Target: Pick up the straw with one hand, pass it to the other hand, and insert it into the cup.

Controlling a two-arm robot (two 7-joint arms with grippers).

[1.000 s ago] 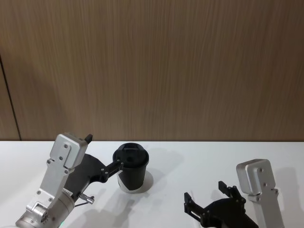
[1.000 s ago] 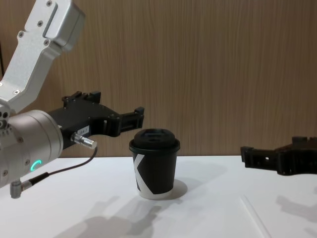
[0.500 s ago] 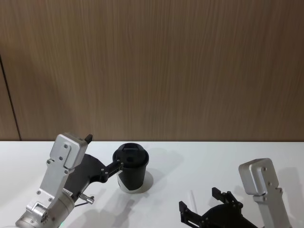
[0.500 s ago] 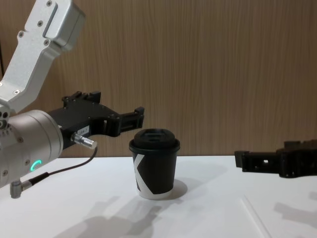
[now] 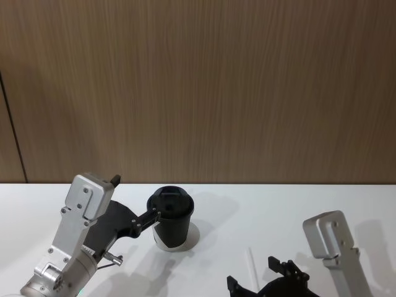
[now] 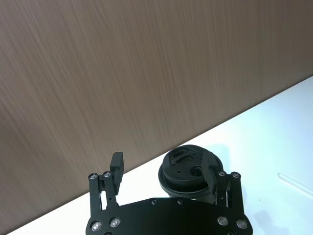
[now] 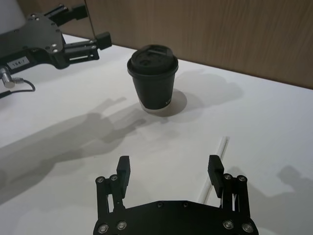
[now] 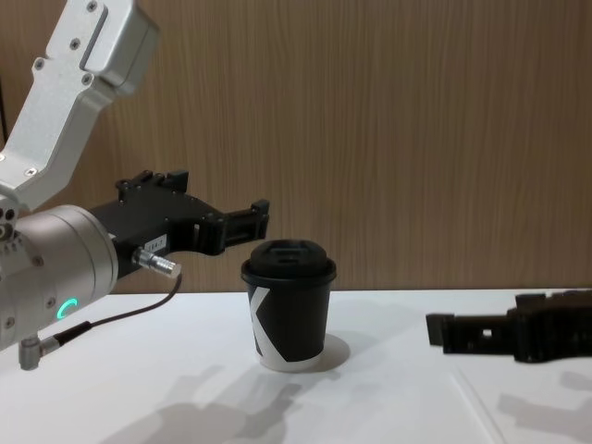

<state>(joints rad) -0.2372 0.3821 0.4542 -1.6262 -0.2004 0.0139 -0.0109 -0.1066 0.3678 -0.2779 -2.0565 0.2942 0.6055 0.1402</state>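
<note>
On the table, to the right of the cup, lies the straw, flat, its long axis running away from my body with only a slight slant. My right pincer hangs over its near end, jaws wide apart and empty. It reaches forward much along the straw's own line, so the jaws would shut across it. From the right wrist view the straw seems to pass under one finger rather than midway, though I cannot tell how high I am above the table. I judge a small sideways shift is needed before going down. My left pincer, jaws apart, waits near the cup's lid on its left, well apart from the straw.
</note>
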